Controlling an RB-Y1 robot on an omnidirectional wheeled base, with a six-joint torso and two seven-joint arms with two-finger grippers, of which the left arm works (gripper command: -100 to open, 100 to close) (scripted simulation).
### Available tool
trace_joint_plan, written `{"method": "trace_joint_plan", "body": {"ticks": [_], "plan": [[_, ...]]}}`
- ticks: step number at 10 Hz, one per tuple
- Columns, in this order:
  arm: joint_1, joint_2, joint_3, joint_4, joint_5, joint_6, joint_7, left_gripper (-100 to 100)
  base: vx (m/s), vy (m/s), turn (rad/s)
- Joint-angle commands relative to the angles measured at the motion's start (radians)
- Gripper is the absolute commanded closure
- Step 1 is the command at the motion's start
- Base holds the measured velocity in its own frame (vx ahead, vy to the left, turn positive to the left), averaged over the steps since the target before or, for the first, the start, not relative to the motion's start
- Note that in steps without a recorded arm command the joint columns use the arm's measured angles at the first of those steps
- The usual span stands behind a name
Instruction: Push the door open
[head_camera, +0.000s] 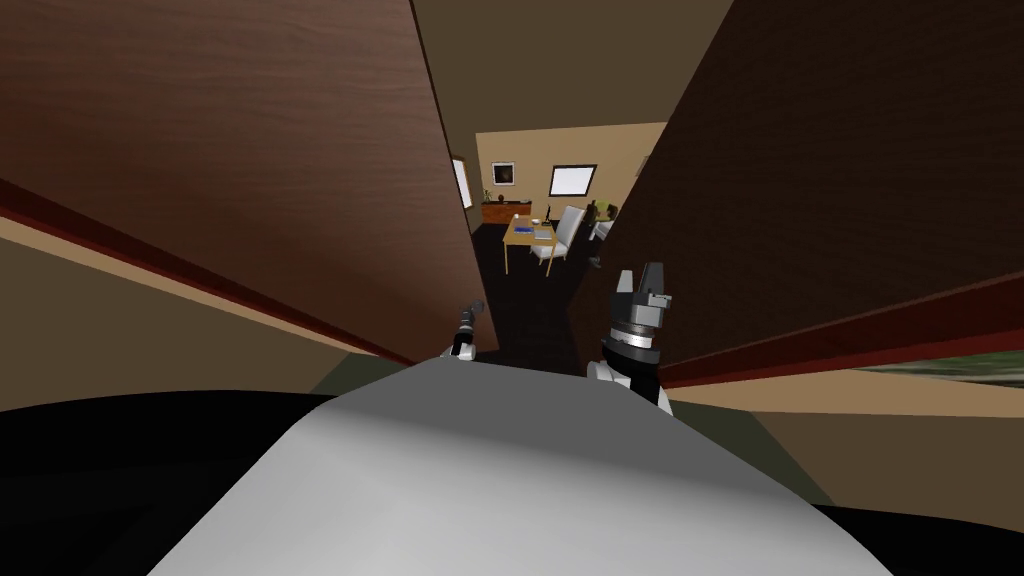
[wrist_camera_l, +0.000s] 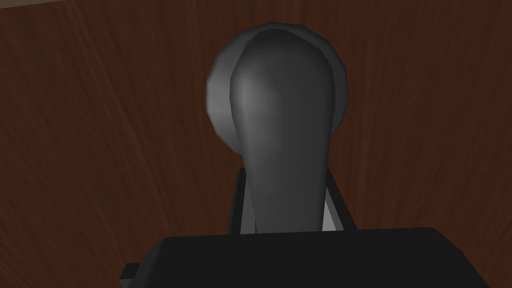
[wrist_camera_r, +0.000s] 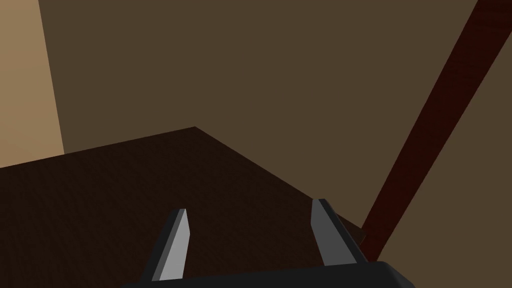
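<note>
The dark brown wooden door (head_camera: 250, 150) stands partly swung in on my left, with a gap beside it into a room. My left gripper (head_camera: 468, 318) is at the door's free edge. In the left wrist view a dark grey lever handle (wrist_camera_l: 282, 125) on a round plate rises against the door (wrist_camera_l: 100, 150). My left gripper (wrist_camera_l: 286, 200) is shut on it, one finger pressing each side of the lever. My right gripper (head_camera: 645, 275) hangs in the gap near a dark brown panel (head_camera: 850, 180). In its own view the right gripper (wrist_camera_r: 250, 207) is open with nothing between its fingers.
Dark red frame strips (head_camera: 850, 335) run along both sides of the doorway. Beyond the gap lie a wooden table (head_camera: 528, 238), a white chair (head_camera: 565, 232) and a low cabinet (head_camera: 505, 210) by the far wall. The gap is narrow.
</note>
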Motion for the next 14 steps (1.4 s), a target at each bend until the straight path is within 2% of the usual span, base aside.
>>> {"method": "trace_joint_plan", "body": {"ticks": [1, 9, 11, 12, 14], "plan": [[0.006, 0.016, 0.023, -0.002, 0.013, -0.001, -0.006, 100, 0.175, -0.078, 0.090], [0.011, 0.028, 0.104, 0.001, 0.062, -0.001, -0.031, 100, 0.178, -0.064, 0.072], [0.011, 0.028, 0.104, 0.001, 0.062, -0.001, -0.031, 100, 0.086, -0.018, 0.007], [0.012, 0.030, 0.123, 0.002, 0.074, -0.001, -0.037, 100, 0.118, -0.057, 0.032], [0.013, 0.030, 0.135, 0.002, 0.081, -0.001, -0.040, 100, 0.159, -0.067, 0.079]]}}
